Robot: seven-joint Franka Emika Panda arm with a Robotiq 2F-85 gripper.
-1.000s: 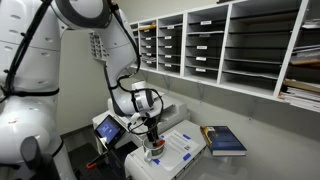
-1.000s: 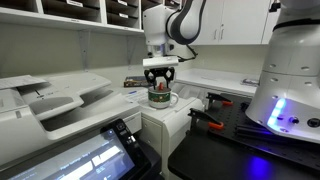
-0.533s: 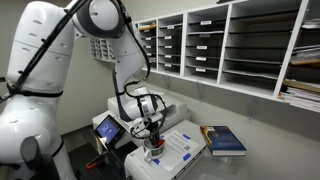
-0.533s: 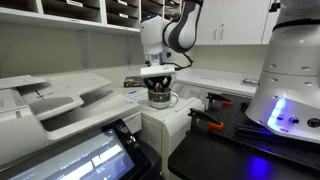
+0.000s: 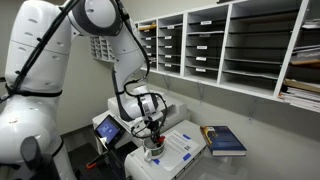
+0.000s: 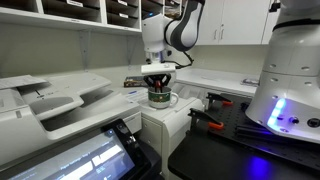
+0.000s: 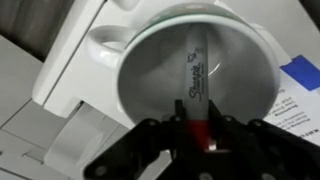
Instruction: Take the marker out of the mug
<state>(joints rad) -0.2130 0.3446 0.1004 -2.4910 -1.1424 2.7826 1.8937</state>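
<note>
My tool [image 7: 197, 140] has dropped lower over the mug [image 7: 200, 75] since a second ago, fingers closed on the marker [image 7: 194, 85] leaning inside toward 6 o'clock.

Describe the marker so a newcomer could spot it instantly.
Find the white printer top under the robot's pincer; a white mug sits there. Inside it, seen in the wrist view, lies the marker: a slim stick with script lettering and a red end, the only thing in the mug.
</note>
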